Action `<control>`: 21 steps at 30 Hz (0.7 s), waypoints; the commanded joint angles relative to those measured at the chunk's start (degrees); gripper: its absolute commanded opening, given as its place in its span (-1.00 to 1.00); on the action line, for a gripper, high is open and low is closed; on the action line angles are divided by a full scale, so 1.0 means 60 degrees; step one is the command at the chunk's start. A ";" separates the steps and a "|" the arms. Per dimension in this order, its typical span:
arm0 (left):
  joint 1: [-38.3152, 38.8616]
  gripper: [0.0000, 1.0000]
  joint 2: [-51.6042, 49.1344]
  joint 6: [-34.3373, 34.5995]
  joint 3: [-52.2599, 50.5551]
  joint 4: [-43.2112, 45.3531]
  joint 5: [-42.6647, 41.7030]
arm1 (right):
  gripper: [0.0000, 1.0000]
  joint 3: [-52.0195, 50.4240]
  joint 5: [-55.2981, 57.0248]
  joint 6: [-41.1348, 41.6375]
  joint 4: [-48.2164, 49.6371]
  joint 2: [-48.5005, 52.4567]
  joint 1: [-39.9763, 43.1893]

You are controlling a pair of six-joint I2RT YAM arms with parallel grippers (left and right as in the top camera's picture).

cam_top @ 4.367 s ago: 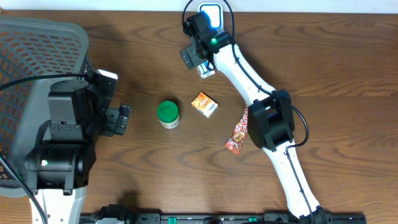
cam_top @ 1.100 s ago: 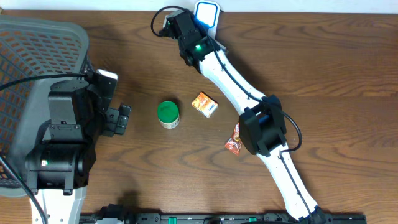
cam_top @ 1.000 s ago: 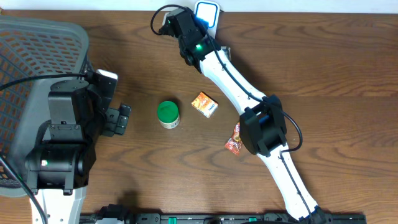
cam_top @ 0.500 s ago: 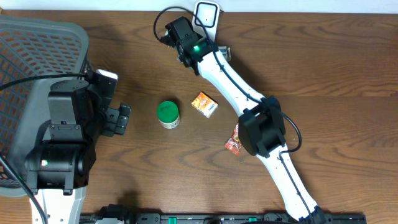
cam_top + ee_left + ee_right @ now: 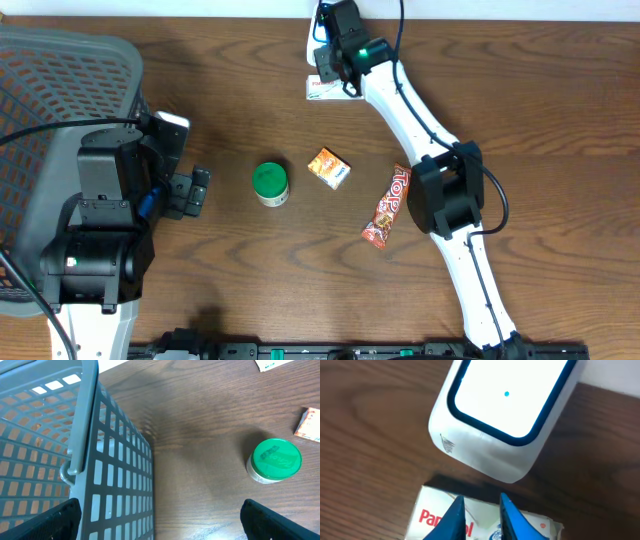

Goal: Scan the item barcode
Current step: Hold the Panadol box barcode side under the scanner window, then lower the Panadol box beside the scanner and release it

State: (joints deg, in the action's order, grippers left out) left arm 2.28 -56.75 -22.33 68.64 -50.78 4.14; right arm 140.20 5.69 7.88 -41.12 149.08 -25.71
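Observation:
A white Panadol box lies flat on the table just in front of the white scanner, whose blue-rimmed window faces up. In the right wrist view the box sits directly under my right gripper. Its blue fingertips stand a narrow gap apart above the box top, and nothing is pinched between them. From overhead the right gripper hangs over the scanner and hides most of it. My left gripper is wide open beside the basket, far from the box.
A grey mesh basket fills the left side, close to the left arm. A green-lidded jar, a small orange box and a red candy bar lie mid-table. The table's back edge runs just behind the scanner.
The right gripper swung from left of the scanner to right over it. The Panadol box, partly hidden before, lies on the table in front of the scanner. The left arm stayed still.

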 commanded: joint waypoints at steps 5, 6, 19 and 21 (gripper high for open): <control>-0.0047 0.99 0.0029 0.0091 -0.0029 0.0004 -0.0120 | -0.73 0.0102 -0.0656 0.0572 0.0164 0.0444 -0.0160; -0.0047 0.99 0.0029 0.0091 -0.0029 0.0004 -0.0120 | -0.74 0.0102 -0.0652 0.0583 0.0171 0.0470 -0.0157; -0.0047 0.99 0.0029 0.0091 -0.0029 0.0004 -0.0120 | -0.81 0.0095 -0.0681 0.0725 0.0091 0.0900 -0.0160; -0.0047 0.99 0.0029 0.0091 -0.0029 0.0004 -0.0120 | -0.89 0.0095 -0.0729 0.0729 -0.0168 0.0951 -0.0171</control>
State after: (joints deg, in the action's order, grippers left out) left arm 2.28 -56.75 -22.33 68.64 -50.78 4.14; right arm 140.20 1.89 11.14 -41.06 153.14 -26.48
